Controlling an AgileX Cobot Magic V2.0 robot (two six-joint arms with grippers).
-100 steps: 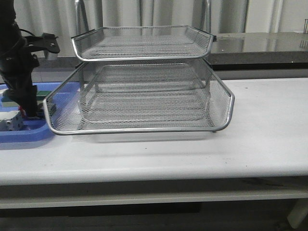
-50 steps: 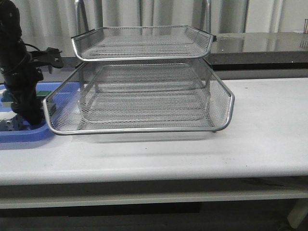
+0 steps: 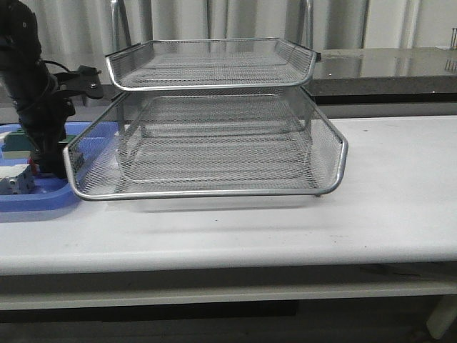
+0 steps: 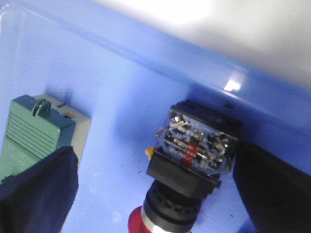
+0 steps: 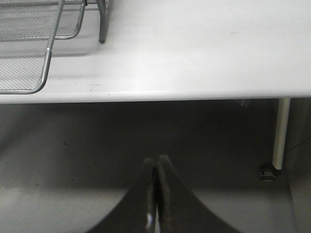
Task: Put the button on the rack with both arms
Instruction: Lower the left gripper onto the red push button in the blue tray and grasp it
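The button (image 4: 192, 167) lies on its side on the floor of a blue tray (image 4: 121, 82), its red head toward the wrist and its clear terminal block away from it. My left gripper (image 4: 153, 162) is open and straddles the button. One finger (image 4: 41, 194) stands well off it and the other finger (image 4: 272, 189) is close beside the block. In the front view the left gripper (image 3: 46, 166) reaches down into the tray and hides the button. The wire-mesh rack (image 3: 214, 193) stands mid-table. My right gripper (image 5: 157, 162) is shut and empty, out past the table's front edge.
A green block (image 4: 34, 138) lies in the blue tray (image 3: 36, 199) beside the far finger. A white and blue part (image 3: 18, 180) sits at the tray's left. The rack's corner and leg (image 5: 48, 53) show in the right wrist view, with a table leg (image 5: 280, 133) below.
The left arm has shifted a little to the right over the blue tray and turned. The rack and the right gripper have not moved.
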